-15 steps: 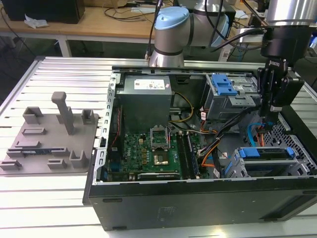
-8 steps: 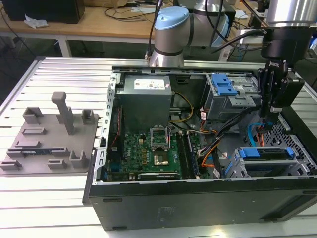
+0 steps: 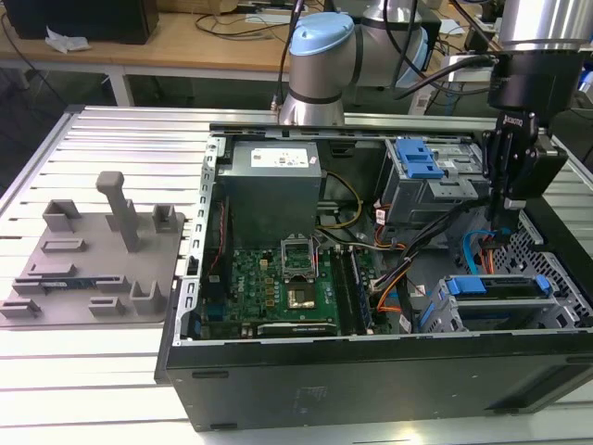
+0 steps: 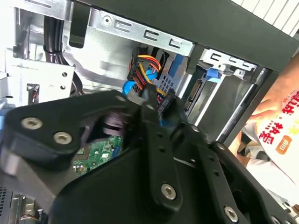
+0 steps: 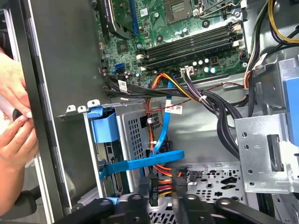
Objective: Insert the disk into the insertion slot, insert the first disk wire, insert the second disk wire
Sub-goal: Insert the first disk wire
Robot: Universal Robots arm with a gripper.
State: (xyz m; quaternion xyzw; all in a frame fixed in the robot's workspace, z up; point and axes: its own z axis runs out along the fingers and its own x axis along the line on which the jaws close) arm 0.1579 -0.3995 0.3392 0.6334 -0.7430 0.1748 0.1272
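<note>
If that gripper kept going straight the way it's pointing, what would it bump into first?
Likely the blue flat cable just beyond the gripper and the wire plug it grips, then perforated metal behind; depth is unclear.

Pale slotted aluminium table [image 3: 83, 371] under bright light; wooden desk [image 3: 195, 51] with white frame behind

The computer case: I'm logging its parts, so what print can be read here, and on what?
None can be read.
Power supply label: too small.
Cable tag: blurred.
Black wrist block on the arm, white print: too small.
White garment of a person, red signs: blurred and cut off.
</note>
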